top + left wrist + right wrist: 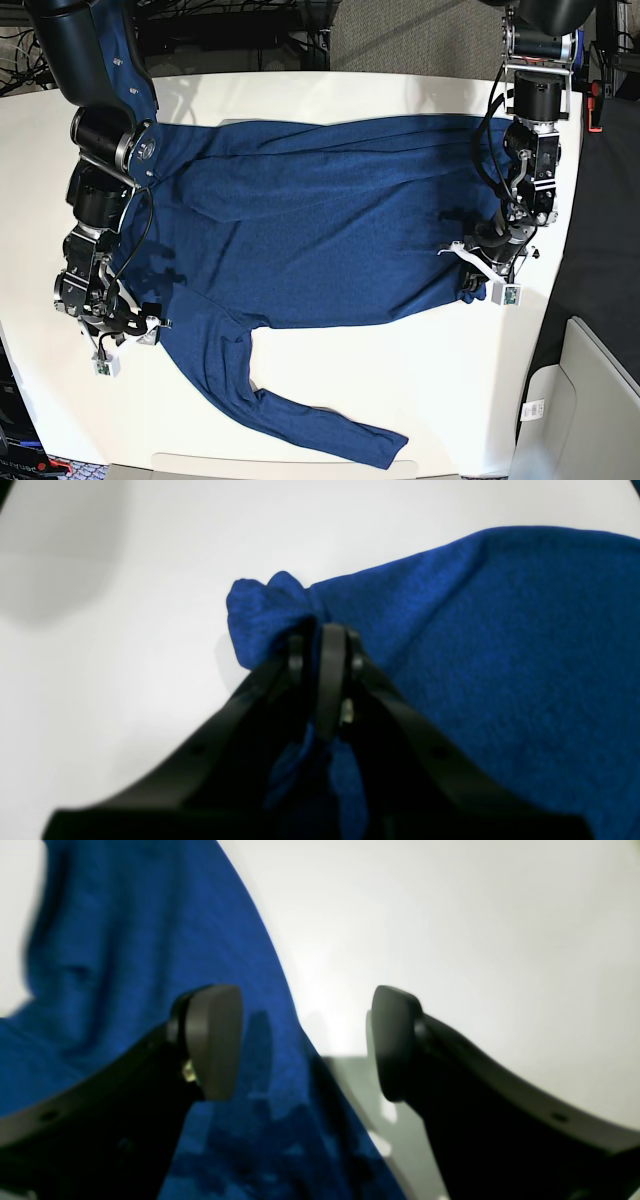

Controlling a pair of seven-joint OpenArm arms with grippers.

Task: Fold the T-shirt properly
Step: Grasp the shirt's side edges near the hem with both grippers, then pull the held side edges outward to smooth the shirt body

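The T-shirt (320, 220) is lying spread across the middle of the white counter (400, 380), its body running from one side edge toward the other, with one long sleeve trailing down toward the near edge. It is not yet folded — the cloth is mostly flat, with soft wrinkles across the body.

At the shirt's edge on the base view's right, the left gripper (322, 645) is pinching a bunched corner of the fabric, its fingers (330, 680) pressed together on the cloth with a small tuft sticking out past them. At the opposite edge, the right gripper (305, 1040) is holding nothing: its fingers (212, 1040) are standing wide apart, one over the blue cloth and the other over bare counter, straddling the shirt's edge.

The step in hand looks like the spreading or squaring of the garment before a first fold, or the taking of a two-point hold for that fold. The next move probably calls for the right gripper to settle onto that edge and close on it — matching the left's hold — so both can carry the cloth over evenly. The loose sleeve near the front edge will likely need tucking in too.
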